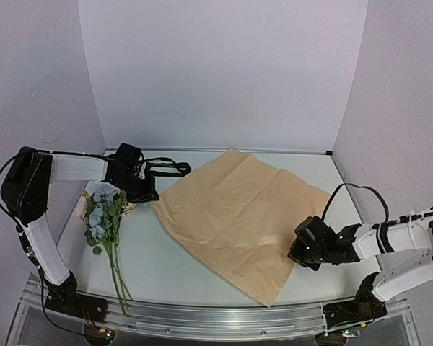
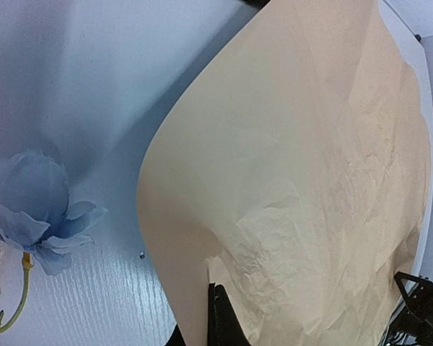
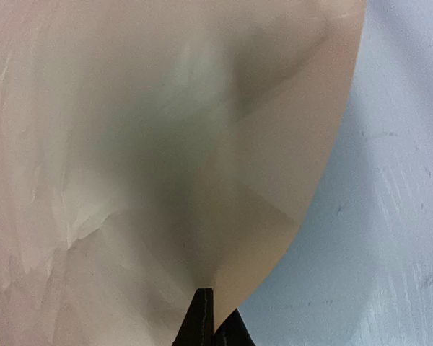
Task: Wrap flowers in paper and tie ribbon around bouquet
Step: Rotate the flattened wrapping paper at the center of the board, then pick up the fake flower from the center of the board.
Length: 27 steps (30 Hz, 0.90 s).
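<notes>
The paper (image 1: pixel 231 216) is pinched at its left corner by the left gripper (image 1: pixel 148 194) and at its right edge by the right gripper (image 1: pixel 297 252), with the flowers (image 1: pixel 105 215) laid just beside it.

the paper (image 1: pixel 234 216) is matt tan, heavily creased and crinkled. the worktop (image 1: pixel 166 267) is white with a faint wood-grain texture. the flowers (image 1: pixel 103 210) look cloth-like.
</notes>
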Each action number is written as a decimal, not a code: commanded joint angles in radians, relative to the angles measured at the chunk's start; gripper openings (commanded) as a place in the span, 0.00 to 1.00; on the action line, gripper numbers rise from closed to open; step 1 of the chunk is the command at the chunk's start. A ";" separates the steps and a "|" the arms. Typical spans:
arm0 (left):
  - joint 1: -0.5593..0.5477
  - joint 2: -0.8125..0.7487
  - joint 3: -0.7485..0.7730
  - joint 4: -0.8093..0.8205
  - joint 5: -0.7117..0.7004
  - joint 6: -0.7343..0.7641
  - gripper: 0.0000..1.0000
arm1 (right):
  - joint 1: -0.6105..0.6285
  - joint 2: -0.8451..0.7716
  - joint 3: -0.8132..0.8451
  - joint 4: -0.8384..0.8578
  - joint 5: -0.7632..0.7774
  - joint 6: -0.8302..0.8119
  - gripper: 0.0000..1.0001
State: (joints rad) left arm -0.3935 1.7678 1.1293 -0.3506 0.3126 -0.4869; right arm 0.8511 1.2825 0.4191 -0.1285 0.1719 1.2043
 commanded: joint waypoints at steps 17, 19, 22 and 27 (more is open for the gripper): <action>0.004 -0.076 -0.028 -0.001 -0.097 0.027 0.00 | 0.225 -0.174 0.095 -0.392 0.196 -0.041 0.75; 0.004 -0.070 -0.016 -0.008 -0.095 0.030 0.00 | 0.227 -0.213 0.124 -0.516 0.194 -0.093 0.82; 0.004 -0.073 -0.011 -0.013 -0.082 0.029 0.05 | 0.229 -0.275 0.160 -0.669 0.200 -0.171 0.94; 0.004 -0.132 -0.013 -0.040 -0.116 0.001 0.37 | 0.225 -0.318 0.275 -0.803 0.205 -0.391 0.98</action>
State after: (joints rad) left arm -0.3935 1.7130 1.0828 -0.3647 0.2323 -0.4759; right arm 1.0744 0.9825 0.5752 -0.7320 0.3487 1.0234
